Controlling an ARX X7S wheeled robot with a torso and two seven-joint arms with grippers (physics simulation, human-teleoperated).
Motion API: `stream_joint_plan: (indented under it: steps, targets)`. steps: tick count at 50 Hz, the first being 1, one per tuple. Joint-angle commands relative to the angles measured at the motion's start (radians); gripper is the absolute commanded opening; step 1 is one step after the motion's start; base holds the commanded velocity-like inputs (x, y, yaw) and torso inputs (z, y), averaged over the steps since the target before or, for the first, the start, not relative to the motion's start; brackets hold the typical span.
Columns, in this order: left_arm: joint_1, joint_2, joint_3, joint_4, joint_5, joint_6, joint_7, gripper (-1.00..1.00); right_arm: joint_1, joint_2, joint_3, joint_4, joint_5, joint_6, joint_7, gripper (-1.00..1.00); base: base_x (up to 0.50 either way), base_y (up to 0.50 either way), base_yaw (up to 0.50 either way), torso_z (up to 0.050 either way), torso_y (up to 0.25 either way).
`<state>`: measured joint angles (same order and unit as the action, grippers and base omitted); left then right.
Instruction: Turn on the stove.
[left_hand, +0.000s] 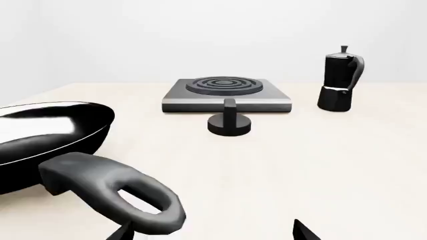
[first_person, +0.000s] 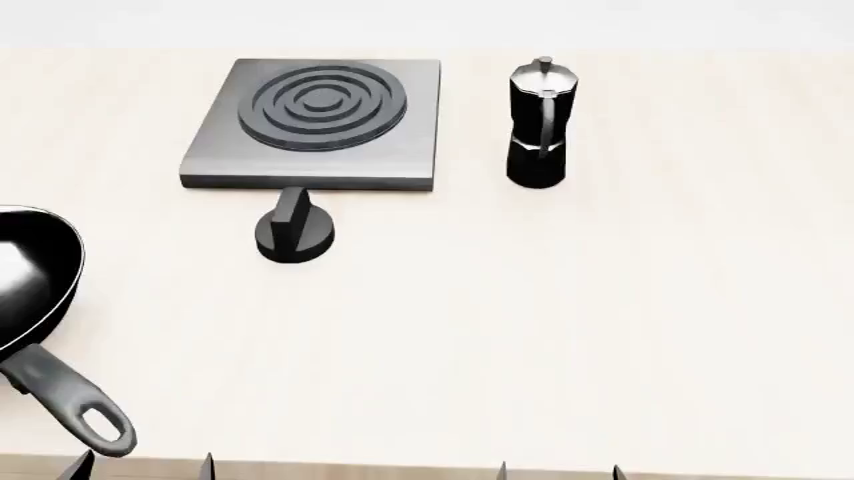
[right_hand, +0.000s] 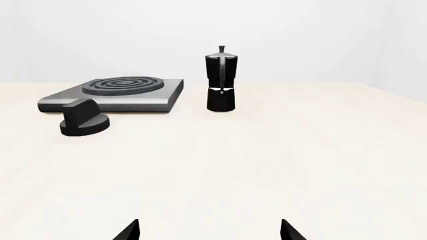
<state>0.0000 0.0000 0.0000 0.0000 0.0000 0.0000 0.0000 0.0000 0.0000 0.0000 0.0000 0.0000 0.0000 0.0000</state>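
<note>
The stove (first_person: 400, 150) is a flat grey slab with dark concentric rings, lying at the back of the table; it also shows as the stove (left_hand: 267, 97) and the stove (right_hand: 157, 97) in the wrist views. Its black round knob (first_person: 295, 232) stands just in front of the slab's near edge, knob (left_hand: 229, 121), knob (right_hand: 83, 121). My left gripper (first_person: 143, 465) is at the table's near edge, open, with only its tips showing beside the pan handle. Over at the near edge to the right, my right gripper (first_person: 558, 470) is open too and holds nothing.
A black frying pan (first_person: 27, 280) lies at the left, its grey handle (first_person: 74, 405) pointing toward the near edge, close to the left fingertips. A black moka pot (first_person: 541, 122) stands right of the slab. The table (first_person: 561, 330) is pale and bare between the knob and the grippers.
</note>
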Motion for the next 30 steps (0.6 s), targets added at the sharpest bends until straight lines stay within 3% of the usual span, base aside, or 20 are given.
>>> stream_joint_plan:
  steps: [1,10,16,30]
  targets:
    - [-0.001,-0.016,0.019,-0.004,-0.015,0.003,-0.018,1.00,0.003,0.015,-0.018,0.006,0.014,0.004,0.023,1.00,0.00,0.00,0.00,0.000,0.000]
    - [0.009,-0.045,0.055,0.009,-0.039,0.017,-0.047,1.00,-0.002,0.040,-0.041,0.001,0.050,-0.007,0.063,1.00,0.00,0.00,0.00,0.000,0.000]
    - [0.019,-0.060,0.058,0.065,-0.074,-0.049,-0.058,1.00,-0.015,0.056,-0.063,-0.036,0.051,0.013,0.076,1.00,0.00,0.00,0.00,0.000,0.000]
    - [0.023,-0.090,0.082,0.297,-0.046,-0.196,-0.123,1.00,-0.038,0.115,-0.110,-0.393,0.048,0.270,0.079,1.00,0.00,0.00,0.00,0.000,0.000]
